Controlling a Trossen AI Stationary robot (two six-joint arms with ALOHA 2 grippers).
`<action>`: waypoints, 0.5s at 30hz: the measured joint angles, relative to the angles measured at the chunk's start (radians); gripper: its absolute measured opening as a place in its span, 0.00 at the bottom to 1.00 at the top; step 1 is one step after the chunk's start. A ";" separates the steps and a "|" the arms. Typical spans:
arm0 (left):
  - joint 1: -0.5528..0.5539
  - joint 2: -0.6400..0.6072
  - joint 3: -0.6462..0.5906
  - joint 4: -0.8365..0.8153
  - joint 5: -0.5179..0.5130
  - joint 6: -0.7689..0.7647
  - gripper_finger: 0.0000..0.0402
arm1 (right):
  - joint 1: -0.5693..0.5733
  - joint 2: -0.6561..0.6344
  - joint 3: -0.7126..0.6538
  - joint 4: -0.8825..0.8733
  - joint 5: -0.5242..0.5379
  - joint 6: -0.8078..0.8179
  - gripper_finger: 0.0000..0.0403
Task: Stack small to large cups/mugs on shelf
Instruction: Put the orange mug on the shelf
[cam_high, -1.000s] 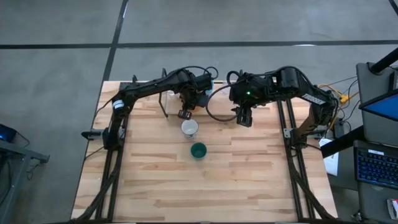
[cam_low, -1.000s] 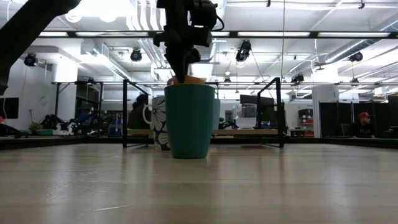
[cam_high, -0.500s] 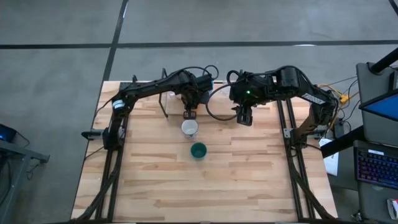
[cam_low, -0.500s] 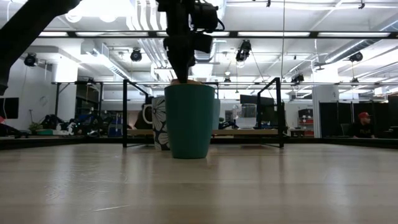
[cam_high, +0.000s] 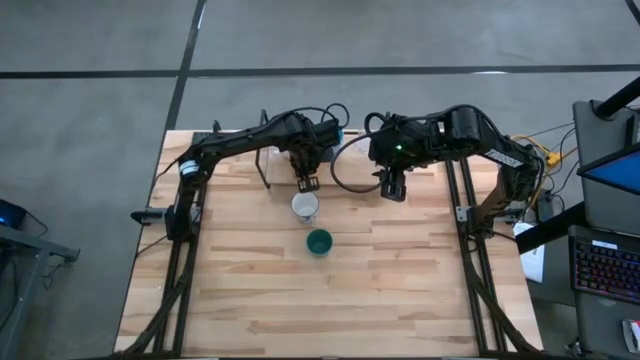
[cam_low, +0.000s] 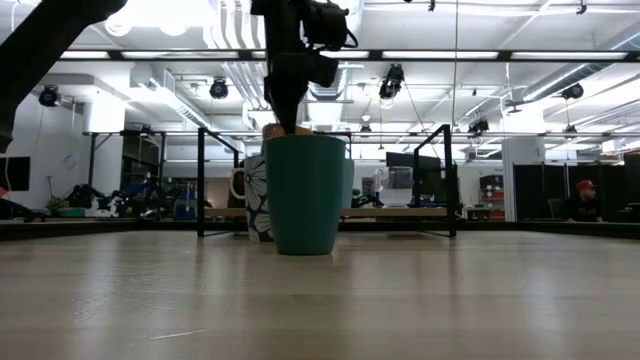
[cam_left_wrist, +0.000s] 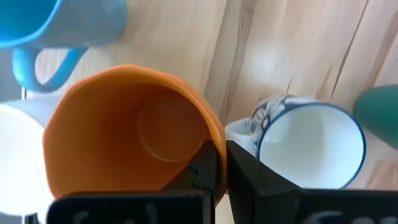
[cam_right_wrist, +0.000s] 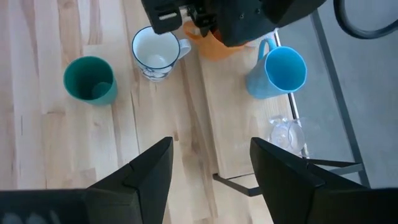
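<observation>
My left gripper (cam_high: 307, 181) is shut on an orange cup (cam_left_wrist: 127, 134), over the near edge of the low wooden shelf (cam_right_wrist: 239, 134) at the table's far side. A light blue mug (cam_right_wrist: 280, 70) and a clear glass (cam_right_wrist: 286, 133) stand on the shelf plank, and part of a white cup (cam_left_wrist: 12, 146) shows beside them. On the table, just in front, stand a white patterned mug with a handle (cam_high: 304, 206) and a teal cup (cam_high: 319, 241). My right gripper (cam_high: 392, 188) hangs open above the table to the right, holding nothing. My left gripper pinches the orange cup's rim (cam_left_wrist: 219, 144) on the side toward the white mug, one finger (cam_left_wrist: 202, 169) inside the cup and the other outside. The fingers come from above, pointing steeply down. The cup stays upright, mouth up; its base is hidden.
The shelf's black wire frame has upright loops at its ends (cam_high: 266, 168). A black cable loop (cam_high: 350, 170) lies between the arms. Bare wooden tabletop (cam_high: 330, 300) stretches toward the near edge. People and desks show in the room beyond the table.
My left gripper has rolled about its own pointing line while staying over the same spot, and the orange cup has turned with it. The grip has stayed shut.
</observation>
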 joint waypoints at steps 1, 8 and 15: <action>0.000 -0.005 0.000 -0.007 -0.003 0.000 0.00 | 0.000 0.000 0.000 0.000 0.000 0.000 0.52; 0.009 -0.053 -0.018 -0.008 -0.007 -0.003 0.00 | -0.002 0.000 0.000 0.000 0.000 0.000 0.52; 0.039 -0.151 -0.155 0.004 -0.039 -0.054 0.00 | -0.003 0.000 -0.004 0.006 -0.002 0.000 0.52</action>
